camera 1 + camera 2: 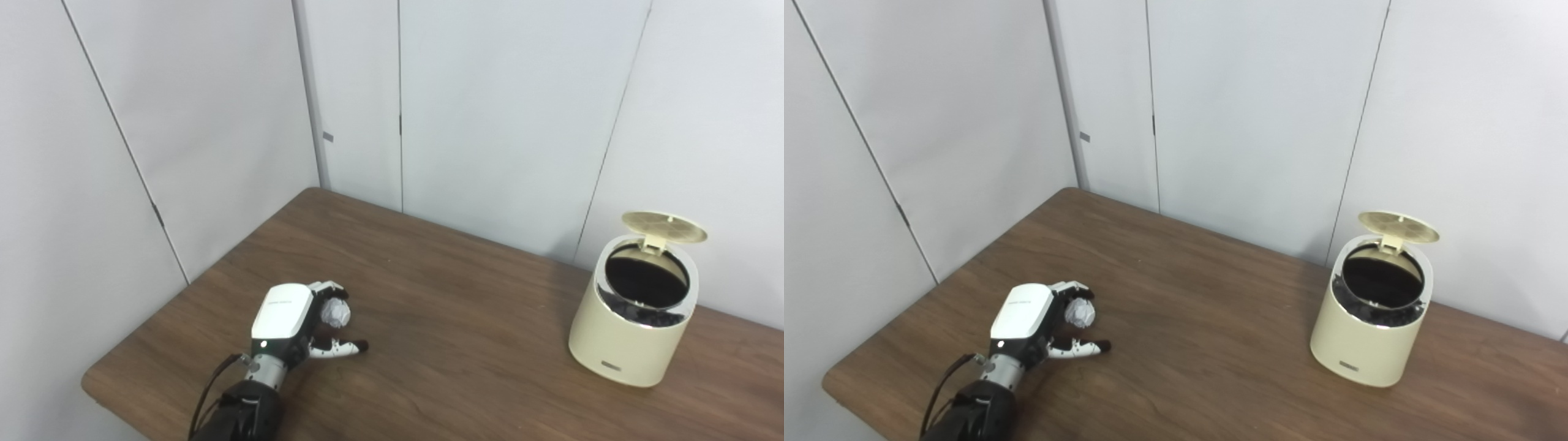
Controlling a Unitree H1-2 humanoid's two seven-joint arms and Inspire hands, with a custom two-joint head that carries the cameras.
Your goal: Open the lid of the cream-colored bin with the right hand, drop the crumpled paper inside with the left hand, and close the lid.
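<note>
Paper first: your left hand (293,324) curls around the crumpled paper (335,312) low over the table (429,343), fingers closing on it, though a firm clamp can't be confirmed. Faint print on the hand's white back is unreadable. Rightward, well apart, the cream-colored bin (634,318) stands with its lid (663,226) raised, ready to receive. Your right hand is out of view.

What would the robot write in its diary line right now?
lid: open | bin: on table | left robot hand: around crumpled paper | right robot hand: unseen
</note>
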